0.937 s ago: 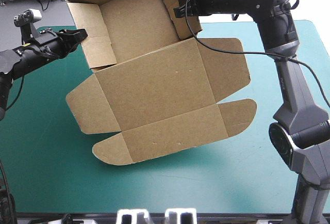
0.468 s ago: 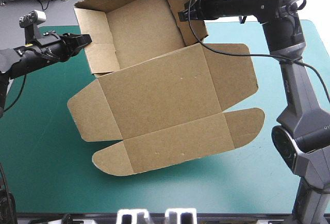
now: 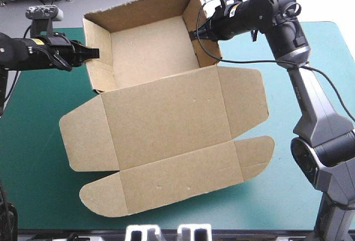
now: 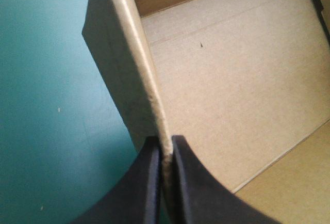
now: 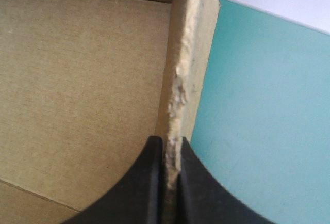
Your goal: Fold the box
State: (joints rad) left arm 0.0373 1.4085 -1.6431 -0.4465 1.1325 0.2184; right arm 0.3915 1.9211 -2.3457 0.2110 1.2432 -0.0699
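Note:
The brown box (image 3: 166, 124) is held up as an open tray over the far side of the table, walls raised, its lid and flaps spread flat toward the near edge. My left gripper (image 3: 91, 53) is shut on the top edge of the tray's left wall (image 4: 139, 74); the board sits between the fingers (image 4: 149, 182). On the opposite side my right gripper (image 3: 198, 31) is shut on the right wall (image 5: 191, 53), its rim frayed just ahead of the fingers (image 5: 154, 182). The tray floor (image 3: 150, 52) lies between both grippers.
The teal-green cover (image 3: 33, 141) shows bare around the lid on the left, right and near sides. The right arm (image 3: 310, 102) rises along the table's right side.
The box has swung and come down: the tray sits squarer, the lid lies lower and farther left. Both grippers kept hold of the side walls and moved with it.

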